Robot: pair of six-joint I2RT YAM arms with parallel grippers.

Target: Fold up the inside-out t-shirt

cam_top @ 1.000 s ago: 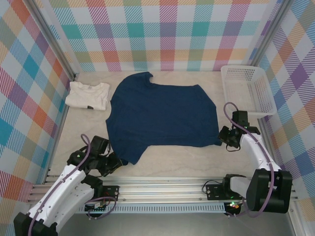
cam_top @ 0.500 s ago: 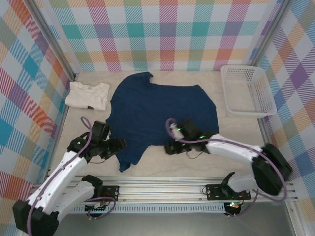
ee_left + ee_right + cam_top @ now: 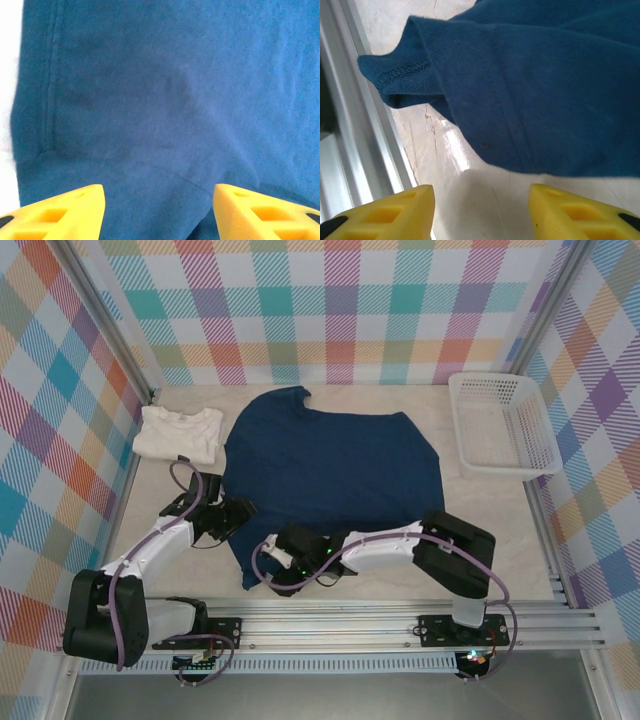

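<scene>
The inside-out t-shirt (image 3: 330,475) lies spread flat on the counter (image 3: 480,510) with no fold made yet, the left pincer (image 3: 159,192) and right pincer (image 3: 481,189) both gaping empty by its near-left corner.

The t-shirt (image 3: 330,470) is dark navy blue, the folded shirt (image 3: 180,433) cream-white. The basket (image 3: 490,378) is white, the walls (image 3: 340,310) checked in many colours.

Robotics laboratory test cell. A pale surface (image 3: 495,508) is enclosed by walls of bright checked panels (image 3: 340,310) on aluminium posts (image 3: 103,318); behind the jaws, the left arm (image 3: 150,545) and right arm (image 3: 385,545) are bolted to a slotted metal rail (image 3: 340,625) at the enclosure's open side.
</scene>
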